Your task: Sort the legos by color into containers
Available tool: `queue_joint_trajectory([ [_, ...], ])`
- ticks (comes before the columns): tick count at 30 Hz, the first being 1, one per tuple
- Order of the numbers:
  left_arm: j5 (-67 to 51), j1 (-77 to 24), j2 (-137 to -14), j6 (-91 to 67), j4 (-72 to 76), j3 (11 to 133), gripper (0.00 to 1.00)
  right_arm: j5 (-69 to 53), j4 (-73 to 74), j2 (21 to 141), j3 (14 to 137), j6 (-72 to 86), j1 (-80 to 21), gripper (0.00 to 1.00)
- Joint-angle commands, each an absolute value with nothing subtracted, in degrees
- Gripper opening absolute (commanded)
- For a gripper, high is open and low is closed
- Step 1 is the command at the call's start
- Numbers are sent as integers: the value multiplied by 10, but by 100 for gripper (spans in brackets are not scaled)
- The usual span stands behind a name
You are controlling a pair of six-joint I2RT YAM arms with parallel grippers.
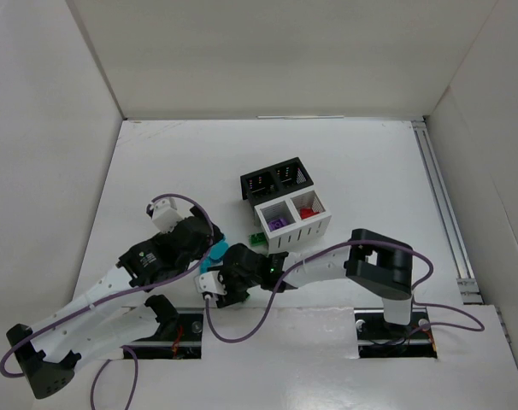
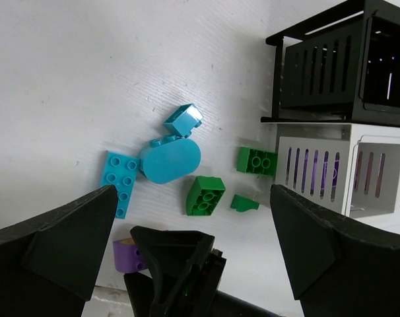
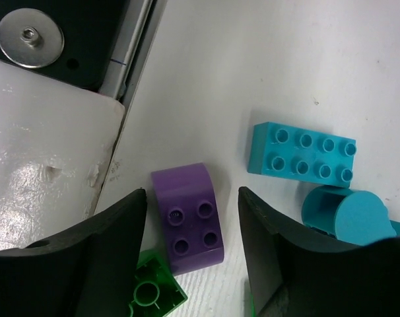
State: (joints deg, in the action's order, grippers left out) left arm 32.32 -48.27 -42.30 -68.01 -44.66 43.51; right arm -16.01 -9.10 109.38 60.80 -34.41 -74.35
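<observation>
White bin on the counter, purple lego in its left cell, red lego in its right, black bin touching behind it, contents too dark to tell, green legos and teal legos loose beside the bins, right pincer half-wide astride a purple curved brick, left pincer wide, holding nothing.

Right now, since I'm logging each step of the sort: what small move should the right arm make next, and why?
Probably close the right gripper onto the purple brick. The brick lies on the table between its fingers, with a gap on each side, so nothing is gripped yet.
</observation>
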Motion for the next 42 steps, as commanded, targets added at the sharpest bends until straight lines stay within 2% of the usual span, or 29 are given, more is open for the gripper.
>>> queue_joint_trajectory([
  [1,324,-481,-417,-678,-445,432,100,-154,-114,1098,626,-328,-741,62],
  [4,324,-481,-417,-678,-445,432,100,-165,-114,1103,626,-328,-730,58],
  [8,319,-481,-417,-678,-445,437,100,-194,-114,1110,626,-336,-724,39],
  [12,319,-481,-417,-672,-451,442,100,-214,-114,1104,626,-359,-724,29],
  [17,324,-481,-411,-672,-456,448,100,-226,-114,1057,626,-359,-724,23],
  [25,324,-481,-389,-666,-456,448,100,-195,-114,909,595,-344,-698,23],
  [33,294,-481,-388,-623,-405,436,100,-171,-98,784,518,-330,-557,23],
  [36,258,-481,-409,-596,-370,417,100,-166,-75,778,518,-324,-508,23],
  [42,178,-481,-447,-551,-281,371,100,-149,-75,778,512,-311,-478,23],
])
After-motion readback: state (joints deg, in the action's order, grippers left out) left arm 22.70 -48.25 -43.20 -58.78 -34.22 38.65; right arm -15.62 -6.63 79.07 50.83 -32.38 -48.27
